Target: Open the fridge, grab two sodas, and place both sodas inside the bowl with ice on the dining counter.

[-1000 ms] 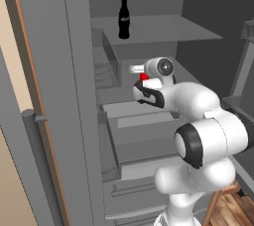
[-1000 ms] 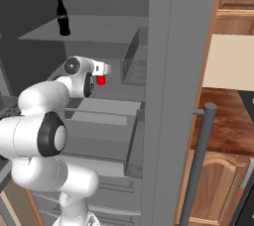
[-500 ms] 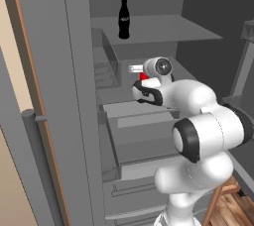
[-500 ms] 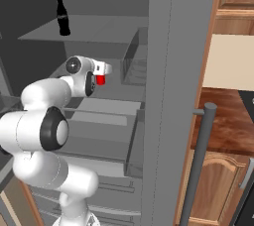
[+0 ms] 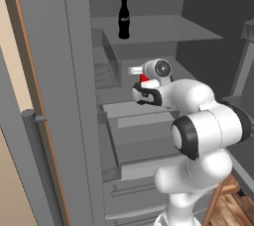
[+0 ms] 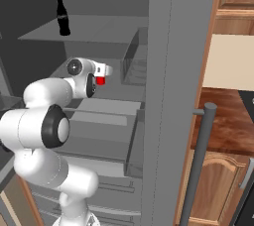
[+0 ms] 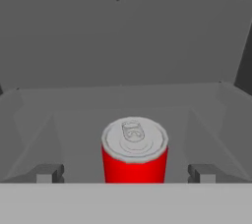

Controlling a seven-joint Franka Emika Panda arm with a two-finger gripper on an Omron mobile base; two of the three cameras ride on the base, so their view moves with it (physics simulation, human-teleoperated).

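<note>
The arm barely moves in the last second; the gripper [image 7: 125, 174] stays wide apart around the red can [image 7: 134, 152] in the fridge [image 5: 74, 96], ready to squeeze

One fridge [image 5: 74, 96], doors open. One red can [image 7: 134, 152] and one black bottle [image 5: 124, 19], so two drinks. One white arm [image 6: 44, 121]. One wooden table [image 6: 228, 121].

Both base views look forward and down into the open grey fridge [image 5: 149, 36]; the hand view sits close over its shelf.
</note>
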